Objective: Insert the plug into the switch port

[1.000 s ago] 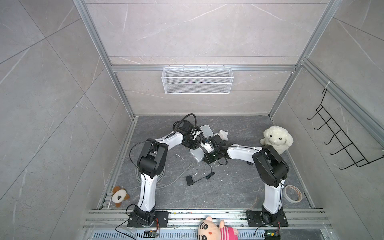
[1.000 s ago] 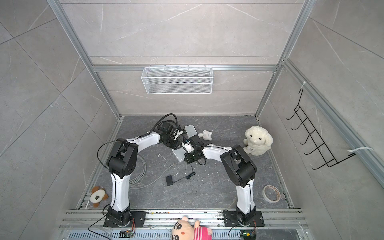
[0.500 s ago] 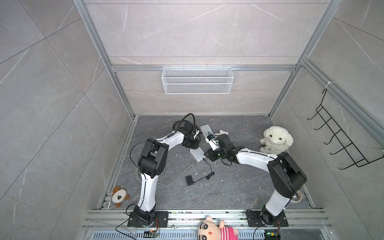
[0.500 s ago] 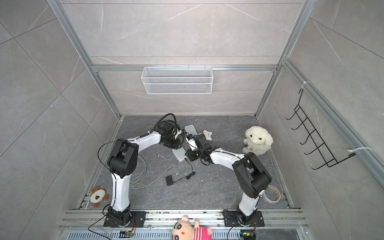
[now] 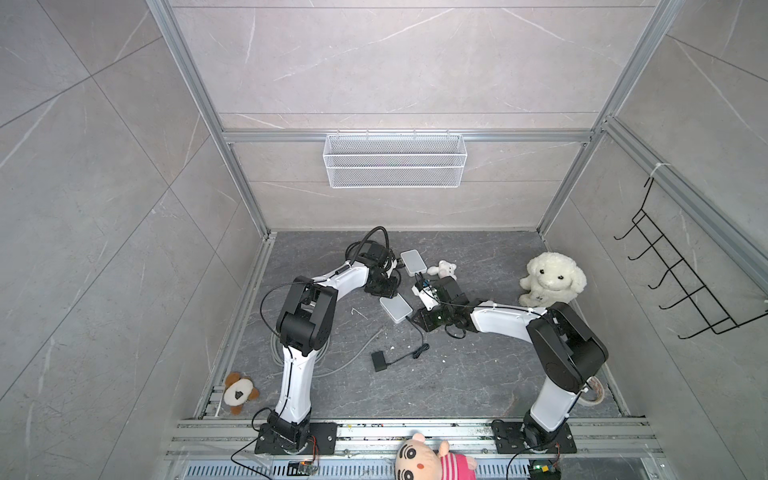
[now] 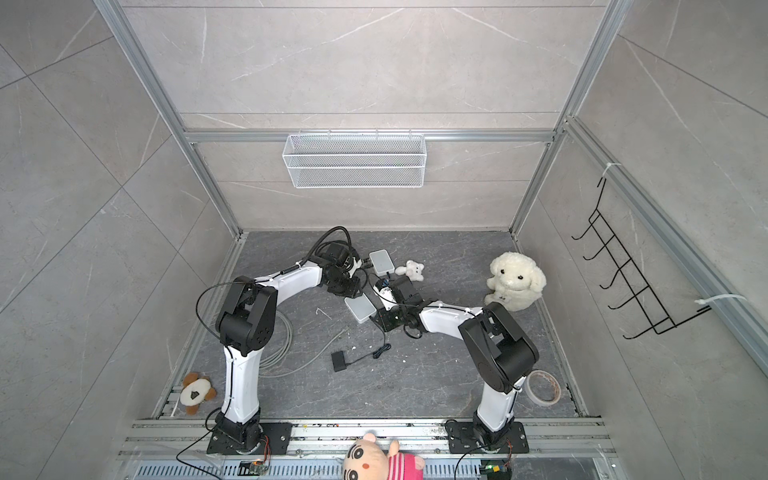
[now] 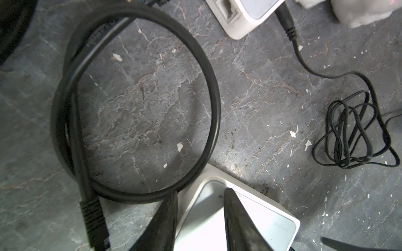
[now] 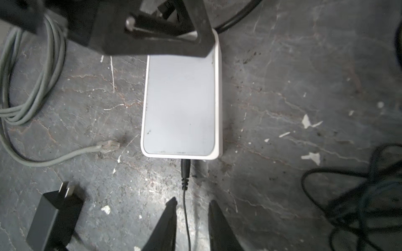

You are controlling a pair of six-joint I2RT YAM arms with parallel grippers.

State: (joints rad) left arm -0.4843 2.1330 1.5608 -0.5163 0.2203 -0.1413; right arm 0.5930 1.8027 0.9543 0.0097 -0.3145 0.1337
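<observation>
Now the right gripper [image 8: 192,201] has let go: its jaws stand parted around the cord [image 8: 185,208], clear of the barrel plug [image 8: 185,167] seated in the switch [image 8: 180,104] end facing it. The left gripper [image 7: 201,191], narrowly parted, rests on the switch's opposite end. Insertion looks done.

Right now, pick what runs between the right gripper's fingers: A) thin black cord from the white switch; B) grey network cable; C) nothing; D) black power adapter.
A: in the right wrist view the thin black cord leaves the white switch and passes between the fingers of the open right gripper.
</observation>
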